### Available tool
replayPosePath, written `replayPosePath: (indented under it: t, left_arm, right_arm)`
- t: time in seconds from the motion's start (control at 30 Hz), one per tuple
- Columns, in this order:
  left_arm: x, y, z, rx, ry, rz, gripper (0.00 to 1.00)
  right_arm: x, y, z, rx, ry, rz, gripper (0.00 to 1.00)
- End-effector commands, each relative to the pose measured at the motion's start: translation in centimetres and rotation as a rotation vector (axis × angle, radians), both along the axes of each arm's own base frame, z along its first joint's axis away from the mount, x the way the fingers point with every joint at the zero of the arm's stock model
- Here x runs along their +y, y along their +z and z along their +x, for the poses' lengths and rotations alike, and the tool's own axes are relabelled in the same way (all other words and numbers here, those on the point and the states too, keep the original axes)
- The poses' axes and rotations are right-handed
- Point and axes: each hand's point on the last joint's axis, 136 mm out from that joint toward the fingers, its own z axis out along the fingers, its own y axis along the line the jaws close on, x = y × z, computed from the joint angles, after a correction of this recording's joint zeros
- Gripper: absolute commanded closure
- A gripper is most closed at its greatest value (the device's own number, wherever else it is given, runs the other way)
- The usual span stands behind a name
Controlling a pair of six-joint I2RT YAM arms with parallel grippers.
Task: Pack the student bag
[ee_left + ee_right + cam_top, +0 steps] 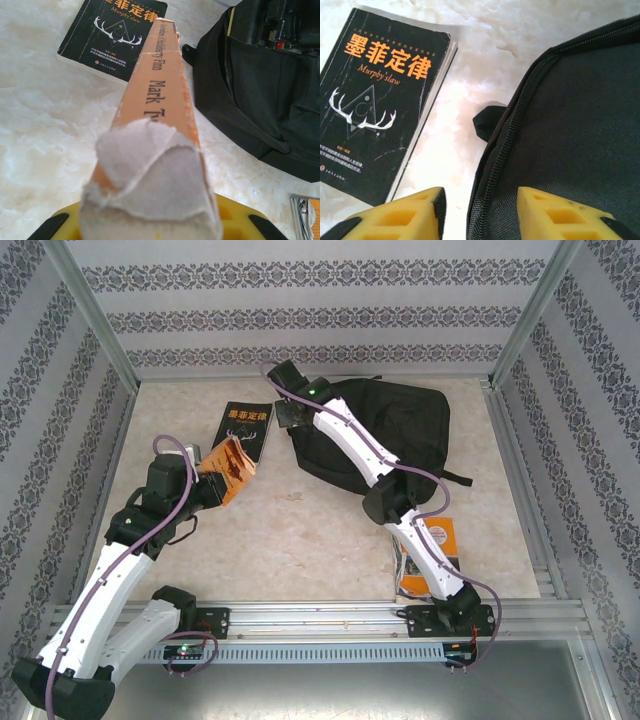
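One orange book (160, 90) sits clamped in the left fingers (237, 220); right fingers (400, 217) gape over the student bag (580, 125).

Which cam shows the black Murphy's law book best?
Right wrist: the black book appears large, nearly whole, with readable cover text. Left wrist shows it cropped at the top, one corner behind the orange book. Top external shows it small, its title still readable.
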Motion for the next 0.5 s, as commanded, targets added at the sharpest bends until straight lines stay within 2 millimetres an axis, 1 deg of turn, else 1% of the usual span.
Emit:
replayPosePath:
  t: [0.0, 0.2, 0.27, 0.33, 0.4, 0.47]
  left_arm:
    - [0.1, 1.6, 0.4, -0.059, -0.004, 0.008, 1.00]
    - [0.2, 1.6, 0.3, -0.064, 0.002, 0.006, 1.00]
    - [0.3, 1.7, 0.2, -0.067, 0.004, 0.008, 1.00]
    - [0.3, 1.7, 0.1, -0.068, 0.005, 0.010, 1.00]
    - [0.3, 1.8, 0.2, -0.070, 0.005, 0.008, 1.00]
    - [0.3, 1.9, 0.2, -0.074, 0.007, 0.004, 1.00]
  right_arm:
    - [-1.0, -1.2, -1.3, 0.064, -0.013, -0.041, 0.62]
    - [-0.6, -2.3, -1.6, 0.088, -0.014, -0.031, 0.77]
    - [-0.5, -2.4, -1.8, 0.097, -0.006, -0.026, 0.84]
    - [-0.6, -2.0, -1.9, 0.096, -0.005, -0.027, 0.92]
    - [-0.7, -1.2, -2.1, 0.089, 0.001, -0.023, 0.99]
    - [-0.8, -0.1, -2.3, 0.074, 0.013, -0.020, 1.00]
